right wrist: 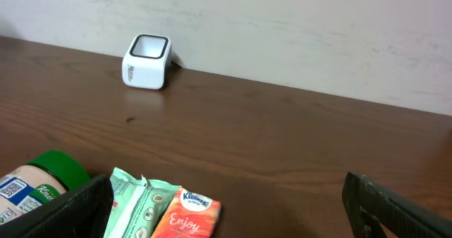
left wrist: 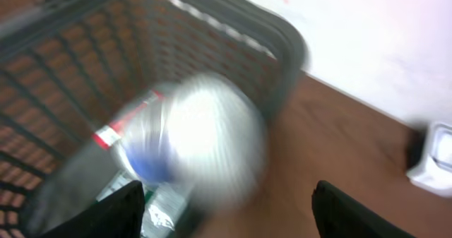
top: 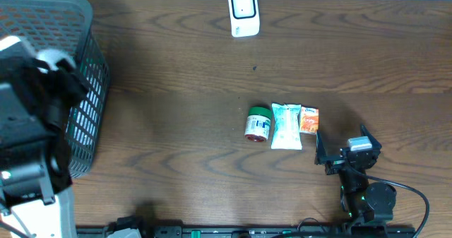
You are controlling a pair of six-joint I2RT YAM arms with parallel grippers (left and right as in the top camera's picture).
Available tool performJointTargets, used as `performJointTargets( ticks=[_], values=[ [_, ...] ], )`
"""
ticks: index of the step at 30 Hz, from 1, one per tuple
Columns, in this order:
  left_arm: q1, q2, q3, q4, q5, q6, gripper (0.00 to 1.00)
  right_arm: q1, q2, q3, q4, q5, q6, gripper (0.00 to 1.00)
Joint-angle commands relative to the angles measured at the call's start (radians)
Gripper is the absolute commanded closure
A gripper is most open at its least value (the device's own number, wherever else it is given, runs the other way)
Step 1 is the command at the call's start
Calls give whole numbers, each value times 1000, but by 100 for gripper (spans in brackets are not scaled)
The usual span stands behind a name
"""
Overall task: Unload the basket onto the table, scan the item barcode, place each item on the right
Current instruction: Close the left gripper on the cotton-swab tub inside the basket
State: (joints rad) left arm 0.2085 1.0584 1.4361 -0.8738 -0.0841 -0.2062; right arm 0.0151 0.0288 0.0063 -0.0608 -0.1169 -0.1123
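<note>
Three items (top: pixel 286 125) lie near the right jaws.

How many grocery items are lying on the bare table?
3, side by side right of centre: green-lidded jar, white-green packet, orange tissue pack. The basket may hide more.

- Left arm (top: pixel 35 104), at 9 o'clock overhead: chunky black housings, a white rounded item in its jaws, a pale grey base.
- Right arm (top: pixel 367 195), at 5 o'clock: black joints, a small grey box on top, a green light, a thin black cable (top: pixel 426 208) looping out.
- Wrist views: matte-black fingers (right wrist: pixel 399 208) at 5 and 7 o'clock.
</note>
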Motion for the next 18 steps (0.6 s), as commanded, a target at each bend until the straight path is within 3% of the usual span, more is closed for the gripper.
performJointTargets(
  ticks=[1, 8, 14, 18],
  values=[
    [-133, 23, 1, -79, -10, -41, 25, 5, -1, -1, -3, -4, 14, 1],
    [-290, 118, -65, -189, -97, -60, 24, 5, -1, -1, -3, -4, 14, 1],
    [-301, 179, -64, -159, -108, -84, 23, 5, -1, -1, -3, -4, 14, 1],
    [-258, 163, -15, -73, -145, -89, 17, 5, -1, -1, -3, -4, 14, 1]
  ],
)
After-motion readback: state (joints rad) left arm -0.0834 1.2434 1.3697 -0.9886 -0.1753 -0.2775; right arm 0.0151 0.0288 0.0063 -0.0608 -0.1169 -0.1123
